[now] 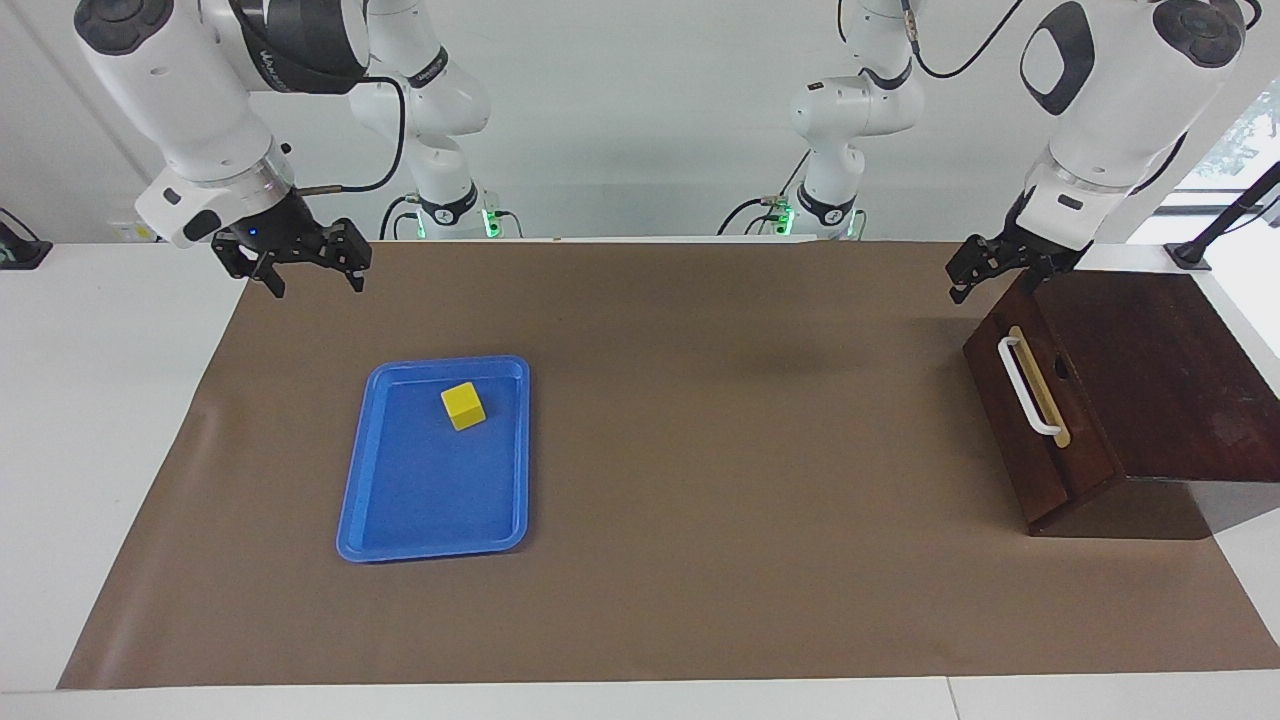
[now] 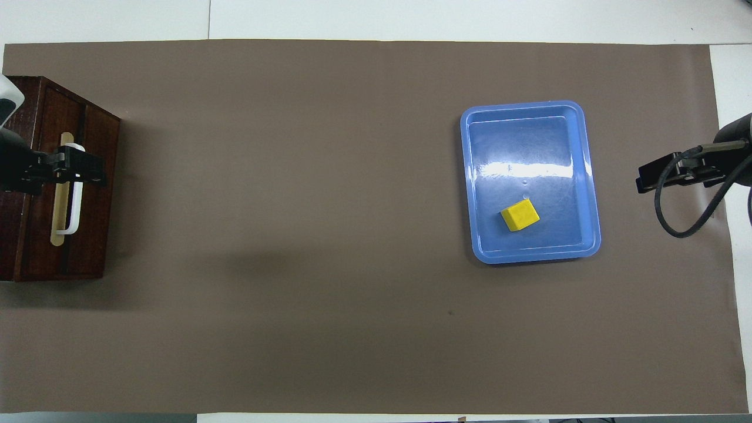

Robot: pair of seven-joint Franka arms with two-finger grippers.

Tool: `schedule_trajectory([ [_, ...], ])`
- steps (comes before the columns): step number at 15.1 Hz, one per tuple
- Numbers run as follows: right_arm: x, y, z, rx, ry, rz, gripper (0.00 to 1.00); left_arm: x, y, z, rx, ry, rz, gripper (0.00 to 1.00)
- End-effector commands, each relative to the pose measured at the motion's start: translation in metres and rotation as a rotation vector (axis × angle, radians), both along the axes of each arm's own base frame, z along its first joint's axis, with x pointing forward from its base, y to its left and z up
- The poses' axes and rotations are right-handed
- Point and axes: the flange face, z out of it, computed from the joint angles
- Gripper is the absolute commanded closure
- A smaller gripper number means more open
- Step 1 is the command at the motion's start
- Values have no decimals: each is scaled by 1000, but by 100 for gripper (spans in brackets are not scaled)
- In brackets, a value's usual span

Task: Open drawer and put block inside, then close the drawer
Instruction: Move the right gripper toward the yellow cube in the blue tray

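sitting in the blue tray [image 1: 352,500], block [image 1: 463,406] well apart from both grippers

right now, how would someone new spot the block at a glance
Start at the brown mat, then find the flat blue tray toward the right arm's end. The block sits in the tray's part nearer the robots: a small yellow cube, the only thing in it.

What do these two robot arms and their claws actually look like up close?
Both arms are glossy white, built of rounded tube-like segments with dark grey caps at the joints. Each ends in a black two-finger claw: the left gripper and the right gripper. A black cable loops along the right arm. Green lights glow at both bases.
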Motion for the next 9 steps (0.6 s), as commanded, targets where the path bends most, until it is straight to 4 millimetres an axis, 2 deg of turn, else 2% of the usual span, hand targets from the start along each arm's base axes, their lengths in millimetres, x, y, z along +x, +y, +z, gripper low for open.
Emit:
schedule_trajectory([
  [1,-2,-8,1,21,1,-24,0,-6,-4,-16,1,-65,-15,0],
  [3,-4,-8,-1,21,4,-35,0,-9,-6,-31,46,-69,-34,0],
  [6,-5,-7,-18,44,43,-145,0,-4,-3,-54,151,-79,-90,0],
  [8,0,-10,-37,86,80,-287,0,5,1,-78,206,-86,-119,0],
  [9,3,-11,-53,101,107,-354,0,9,4,-89,235,-89,-135,0],
])
